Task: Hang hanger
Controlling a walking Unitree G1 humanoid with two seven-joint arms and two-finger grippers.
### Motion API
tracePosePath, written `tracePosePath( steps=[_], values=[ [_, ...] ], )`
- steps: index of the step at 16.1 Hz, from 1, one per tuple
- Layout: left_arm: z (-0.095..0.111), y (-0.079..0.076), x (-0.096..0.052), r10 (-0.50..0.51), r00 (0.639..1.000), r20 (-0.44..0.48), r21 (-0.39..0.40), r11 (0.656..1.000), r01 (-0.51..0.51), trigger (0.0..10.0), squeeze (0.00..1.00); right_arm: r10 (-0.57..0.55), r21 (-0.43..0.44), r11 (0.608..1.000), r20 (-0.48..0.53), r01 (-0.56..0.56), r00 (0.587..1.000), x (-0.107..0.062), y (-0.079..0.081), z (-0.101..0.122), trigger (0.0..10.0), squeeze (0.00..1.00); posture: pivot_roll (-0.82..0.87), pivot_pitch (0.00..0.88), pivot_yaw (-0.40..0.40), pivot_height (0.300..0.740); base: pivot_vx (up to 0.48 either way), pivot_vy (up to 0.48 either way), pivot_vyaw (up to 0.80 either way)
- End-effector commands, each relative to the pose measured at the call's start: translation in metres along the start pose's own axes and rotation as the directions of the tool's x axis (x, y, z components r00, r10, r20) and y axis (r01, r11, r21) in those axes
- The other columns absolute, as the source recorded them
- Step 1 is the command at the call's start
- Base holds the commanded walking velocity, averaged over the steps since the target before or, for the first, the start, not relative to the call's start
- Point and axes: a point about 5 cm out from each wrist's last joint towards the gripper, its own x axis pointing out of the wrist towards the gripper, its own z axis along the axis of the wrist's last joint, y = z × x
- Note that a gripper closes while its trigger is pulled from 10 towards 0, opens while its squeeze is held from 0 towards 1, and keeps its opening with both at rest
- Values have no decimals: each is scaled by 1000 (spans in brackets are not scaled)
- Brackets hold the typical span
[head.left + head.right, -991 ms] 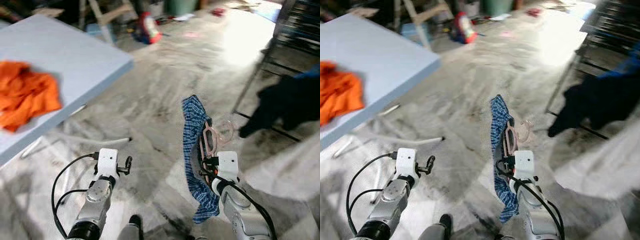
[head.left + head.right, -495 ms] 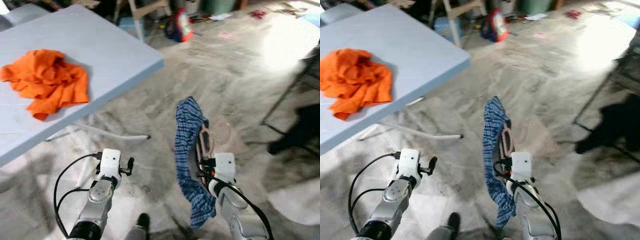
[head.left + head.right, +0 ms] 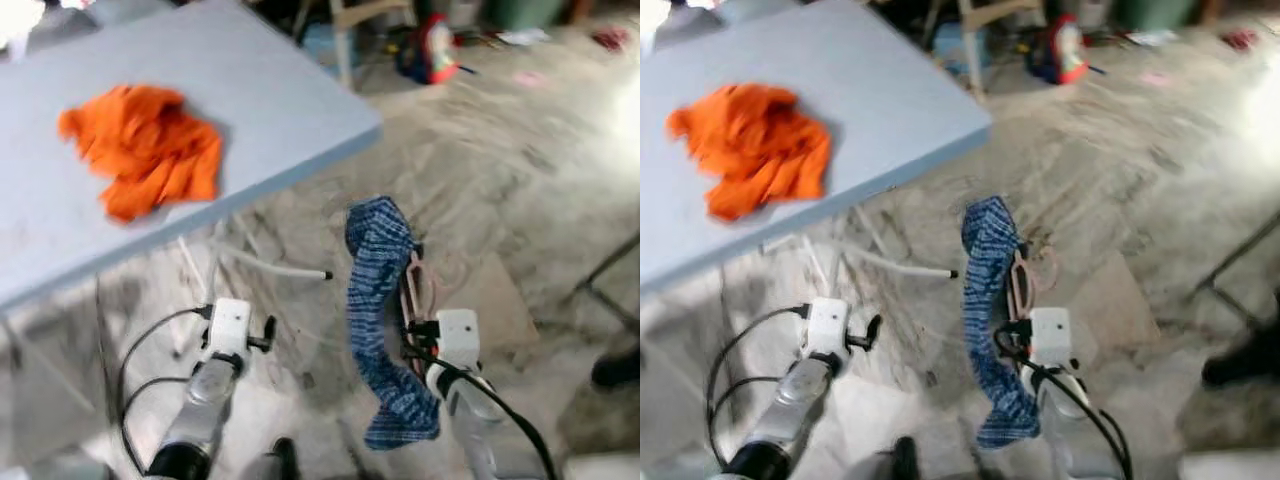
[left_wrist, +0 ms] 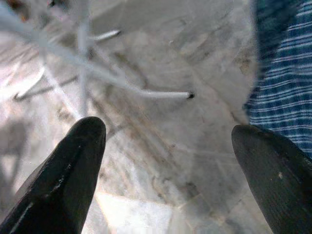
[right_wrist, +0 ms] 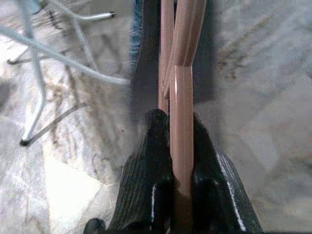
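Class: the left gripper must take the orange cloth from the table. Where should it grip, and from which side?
Judging by its pose, pinch a raised fold near the middle of the orange cloth from above. It lies crumpled on the table, so folds stand up. The left gripper is open.

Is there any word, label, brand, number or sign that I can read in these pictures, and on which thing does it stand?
None can be read in any view.
Blue checked cloth on the pink hanger held in the right tool: woven pattern, no lettering.
Orange cloth on the grey table: plain.
Red and blue object on the floor behind: too blurred to read.
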Motion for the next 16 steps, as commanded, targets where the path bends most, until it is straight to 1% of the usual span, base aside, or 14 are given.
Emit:
tracePosePath(
  steps=[1, 3, 10, 16],
  values=[
    [-6, 3, -2, 17, 1000, -25, -10, 1000, -17, 10000, 0, 32, 6, 999, 21, -32, 999, -1, 7, 3, 10000, 0, 23, 210, 38, 740, 0, 0, 694],
    [-5, 2, -2, 21, 999, -24, -9, 1000, -21, 10000, 0, 37, 9, 999, 22, -37, 999, -1, 7, 4, 10000, 0, 21, 209, 35, 740, 0, 0, 531],
    [-5, -2, 0, 19, 999, -37, 4, 1000, -18, 10000, 0, 31, 18, 999, 18, -32, 999, -1, 6, 4, 10000, 0, 15, 208, 36, 740, 0, 0, 0],
    [-4, -3, 2, 27, 999, -45, 12, 1000, -26, 10000, 0, 23, 20, 1000, 14, -23, 1000, -1, 4, 4, 10000, 0, 7, 205, 33, 740, -300, 0, 0]
  ],
)
